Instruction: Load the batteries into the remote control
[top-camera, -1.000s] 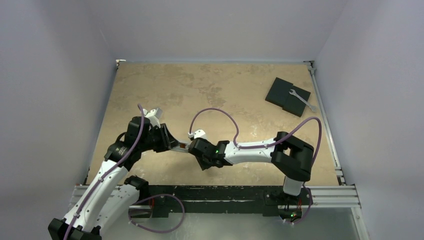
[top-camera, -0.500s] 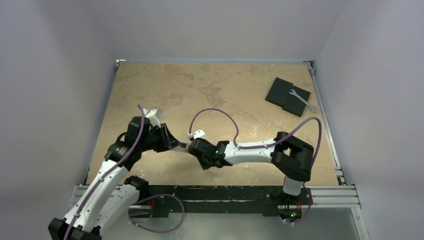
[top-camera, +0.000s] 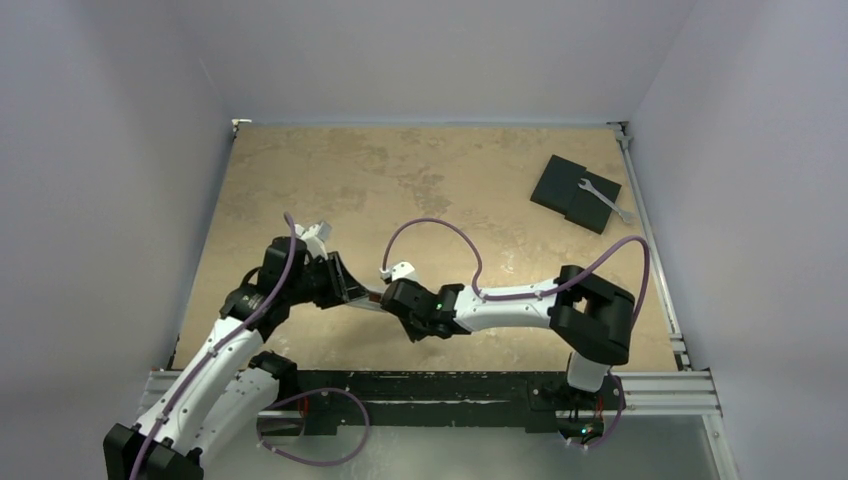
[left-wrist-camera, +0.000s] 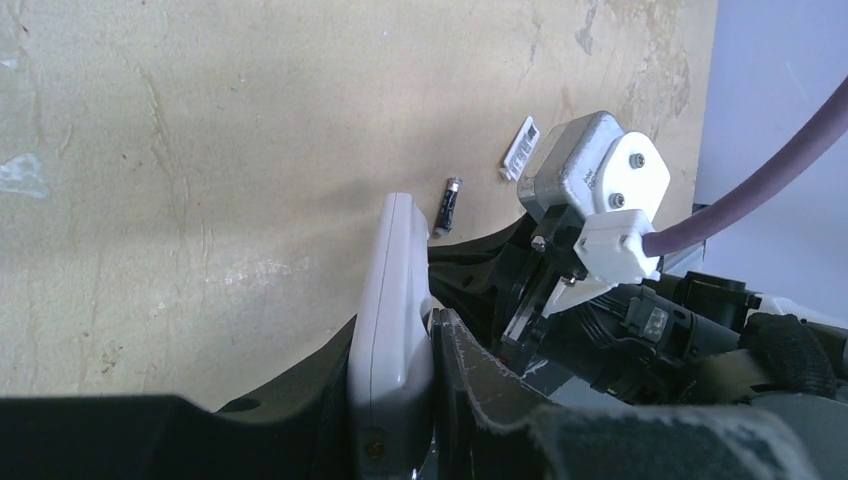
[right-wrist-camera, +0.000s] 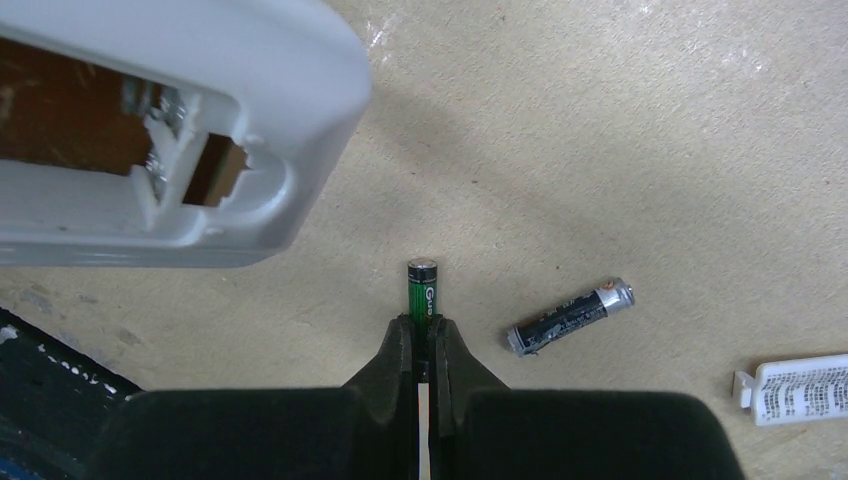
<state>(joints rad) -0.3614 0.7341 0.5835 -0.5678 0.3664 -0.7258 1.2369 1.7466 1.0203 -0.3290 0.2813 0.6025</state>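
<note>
My left gripper (left-wrist-camera: 395, 345) is shut on the white remote control (left-wrist-camera: 392, 290), gripping its two faces and holding it edge-on above the table. In the right wrist view the remote (right-wrist-camera: 215, 60) shows its open battery compartment (right-wrist-camera: 70, 125) at upper left. My right gripper (right-wrist-camera: 421, 325) is shut just above a green battery (right-wrist-camera: 422, 288) on the table that sticks out past the fingertips, just below and right of the remote. A second dark battery (right-wrist-camera: 570, 316) lies loose on the table; it also shows in the left wrist view (left-wrist-camera: 447, 206). In the top view the two grippers (top-camera: 345, 287) (top-camera: 388, 300) meet near the table's front middle.
A small white battery cover (right-wrist-camera: 800, 390) lies on the table beyond the loose battery, also seen in the left wrist view (left-wrist-camera: 521, 148). A black flat pad (top-camera: 565, 185) with a silver wrench (top-camera: 604, 200) on it sits at the back right.
Both arms have shifted slightly to the right and nearer. The left gripper still holds the remote and the right gripper has closed just above the battery beside it.
</note>
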